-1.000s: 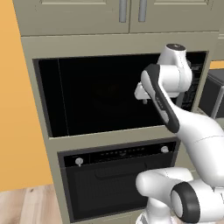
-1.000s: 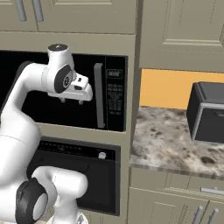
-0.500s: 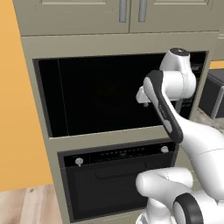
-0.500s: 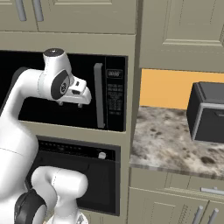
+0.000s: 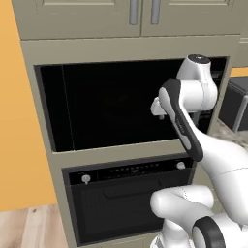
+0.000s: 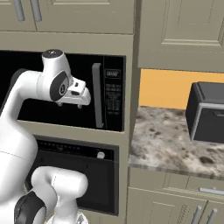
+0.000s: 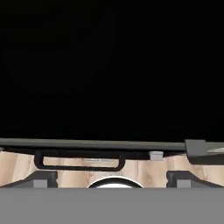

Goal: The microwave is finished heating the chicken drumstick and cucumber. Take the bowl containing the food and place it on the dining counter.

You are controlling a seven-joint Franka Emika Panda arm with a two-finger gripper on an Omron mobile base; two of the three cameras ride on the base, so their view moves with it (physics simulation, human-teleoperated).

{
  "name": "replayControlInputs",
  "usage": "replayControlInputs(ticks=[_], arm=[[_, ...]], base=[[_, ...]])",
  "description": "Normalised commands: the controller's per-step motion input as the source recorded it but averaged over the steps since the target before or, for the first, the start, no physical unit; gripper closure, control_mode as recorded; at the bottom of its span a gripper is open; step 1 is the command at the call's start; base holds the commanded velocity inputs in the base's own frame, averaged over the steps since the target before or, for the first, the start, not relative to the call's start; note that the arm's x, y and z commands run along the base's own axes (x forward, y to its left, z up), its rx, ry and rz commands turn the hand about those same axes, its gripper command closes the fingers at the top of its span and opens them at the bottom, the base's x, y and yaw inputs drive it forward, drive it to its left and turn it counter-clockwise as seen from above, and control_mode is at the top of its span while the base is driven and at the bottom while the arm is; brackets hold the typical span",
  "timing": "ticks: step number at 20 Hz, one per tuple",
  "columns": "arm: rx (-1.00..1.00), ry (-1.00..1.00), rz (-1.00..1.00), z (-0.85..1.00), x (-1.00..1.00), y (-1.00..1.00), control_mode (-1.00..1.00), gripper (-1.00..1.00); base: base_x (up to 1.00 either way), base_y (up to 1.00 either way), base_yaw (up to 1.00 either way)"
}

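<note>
Black glass fills the middle of the left base view: the microwave [image 5: 121, 109] door is shut, so the bowl cannot be seen. In the right base view its grey handle [image 6: 97, 96] stands upright just left of the button panel [image 6: 113, 92], centre frame. The gripper [image 7: 111, 178] hangs in front of the glass, its tips spread wide at the bottom of the hand view, holding nothing. The oven [image 5: 131, 196] sits below.

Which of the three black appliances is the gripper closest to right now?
The microwave with the vertical handle and button panel; the knobbed oven sits below it, the toaster oven off on the counter.
</note>
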Motion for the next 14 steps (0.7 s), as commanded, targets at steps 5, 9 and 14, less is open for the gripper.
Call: replayControlInputs(ticks=[5,9,14], arm=[[0.00,0.00,0.00,0.00,0.00,0.00,1.00,-1.00],[0.00,0.00,0.00,0.00,0.00,0.00,1.00,-1.00],[0.00,0.00,0.00,0.00,0.00,0.00,1.00,-1.00]], base=[[-0.30,-0.37,0.02],[-0.45,-0.24,0.00],[-0.46,-0.11,0.00]])
